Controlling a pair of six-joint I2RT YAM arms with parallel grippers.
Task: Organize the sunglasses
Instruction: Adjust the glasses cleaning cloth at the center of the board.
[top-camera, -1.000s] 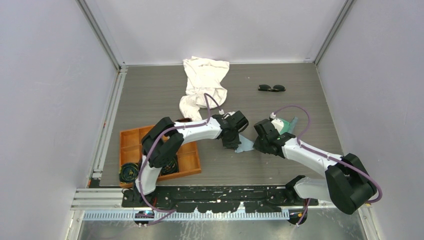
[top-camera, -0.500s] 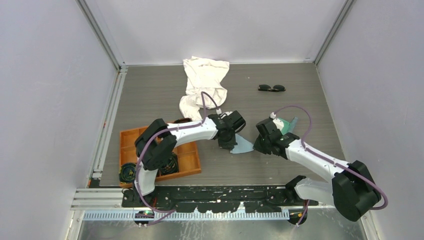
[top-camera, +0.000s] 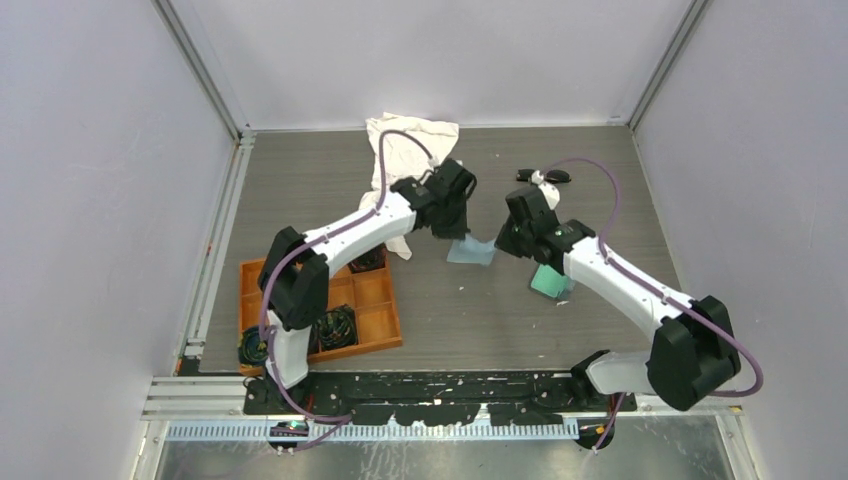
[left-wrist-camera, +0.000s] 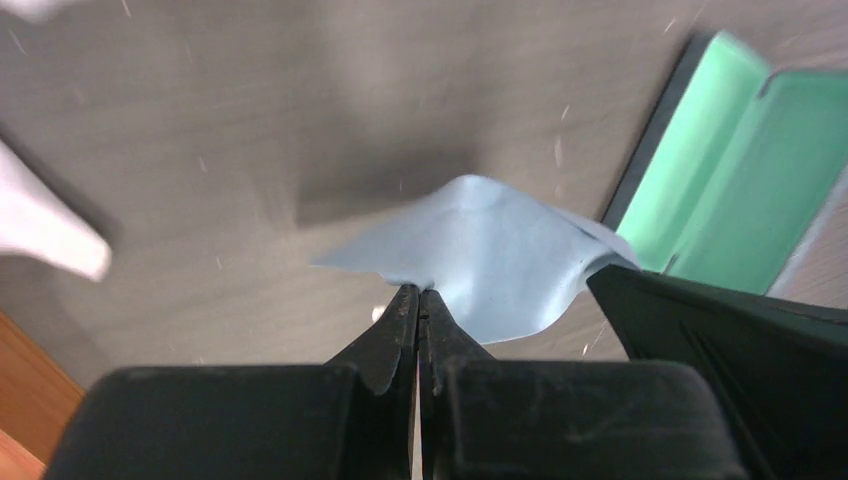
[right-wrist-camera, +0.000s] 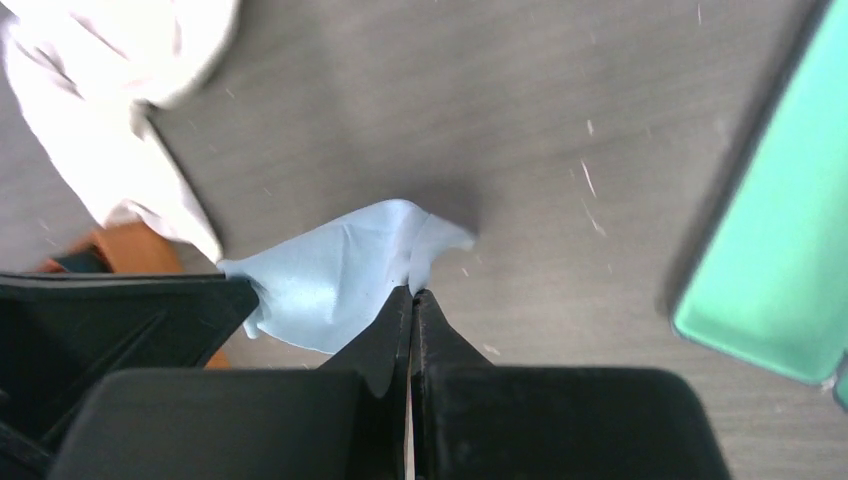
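- An orange tray (top-camera: 382, 318) with compartments sits at the near left of the grey table (top-camera: 300, 190). One black coiled bundle (top-camera: 337, 326) lies in a near compartment, and another (top-camera: 256, 346) lies at the tray's near left corner.
- A white cloth (top-camera: 405, 140) lies crumpled against the back wall, left of centre, with the left arm reaching across its lower part.
- The left gripper (left-wrist-camera: 419, 292) has its jaws pressed together on one edge of a light blue cloth (left-wrist-camera: 490, 255); the wrist view shows the fabric pinched right at the fingertips.
- The blue cloth hangs between the two grippers in the middle of the table, sagging toward the surface.
- The right gripper (right-wrist-camera: 411, 292) is likewise clamped fully together, nipping the opposite edge of the blue cloth.
- An open glasses case (top-camera: 549, 282) with mint-green lining lies on the table under the right forearm, just right of the cloth.
- The sunglasses (top-camera: 561, 176) lie on the table near the back, right of centre, well apart from the case and the left gripper; the right arm's cable end partly hides them.
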